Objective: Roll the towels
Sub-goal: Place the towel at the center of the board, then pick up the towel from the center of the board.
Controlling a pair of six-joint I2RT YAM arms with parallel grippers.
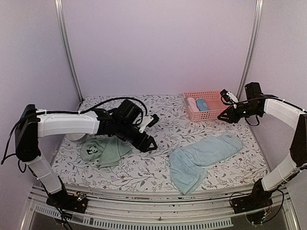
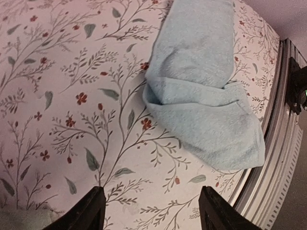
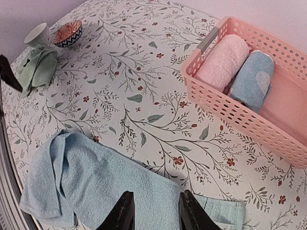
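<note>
Now one blue towel (image 1: pixel 204 155) and one green towel (image 1: pixel 112 151) lie loose; both arms' jaws stand open.

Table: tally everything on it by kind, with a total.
Loose towels: 2 (light blue towel, green towel)
Rolled towels in the basket: 2 (pink roll, blue roll)
Pink basket: 1
Bowls: 2 (white bowl, patterned bowl)
Total: 7

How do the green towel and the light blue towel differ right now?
The green towel carries a small panda-like print; the light blue towel is plain. The green towel sits bunched in a heap; the light blue towel lies stretched out long, one end folded over. Both lie unrolled on the table.
</note>
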